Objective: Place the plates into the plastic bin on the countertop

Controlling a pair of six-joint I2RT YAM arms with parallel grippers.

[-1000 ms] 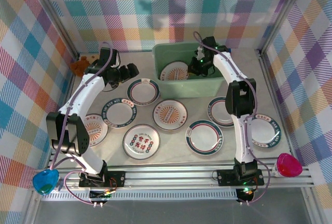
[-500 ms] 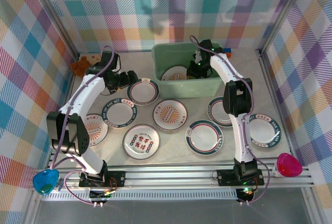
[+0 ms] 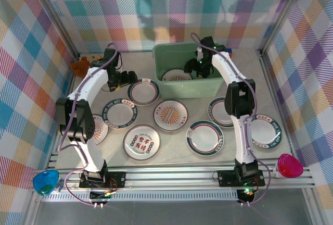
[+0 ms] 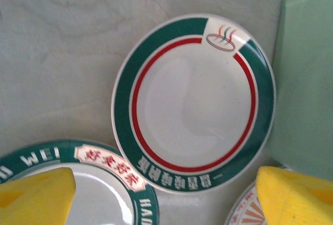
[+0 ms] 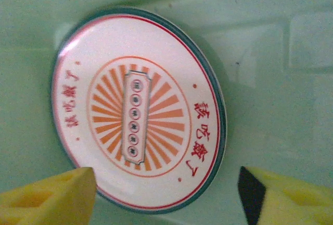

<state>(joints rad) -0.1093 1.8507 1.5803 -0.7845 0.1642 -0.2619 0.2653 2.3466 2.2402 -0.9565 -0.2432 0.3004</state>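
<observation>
Across the near tabletop (image 3: 174,152) eight plates (image 3: 141,141) lie flat. Farther back, the left pincer (image 3: 130,77) hangs with its fingers apart over the green-rimmed plate (image 4: 192,105) beside the one bin (image 3: 200,87). Farthest, the right pincer (image 5: 166,188) has just sprung apart, leaving the sunburst plate (image 5: 138,108) loose on the bin floor: one delivered, eight to go.

Left fingers (image 4: 31,196) spread, right fingers (image 5: 291,199) spread, both arms outstretched

Right hand (image 5: 166,196) now spread open inside the plastic bin (image 3: 221,87), sunburst plate (image 5: 138,108) released and lying free on the bin's floor, left arm (image 3: 86,92) drawn in, its elbow nearer the bin
</observation>
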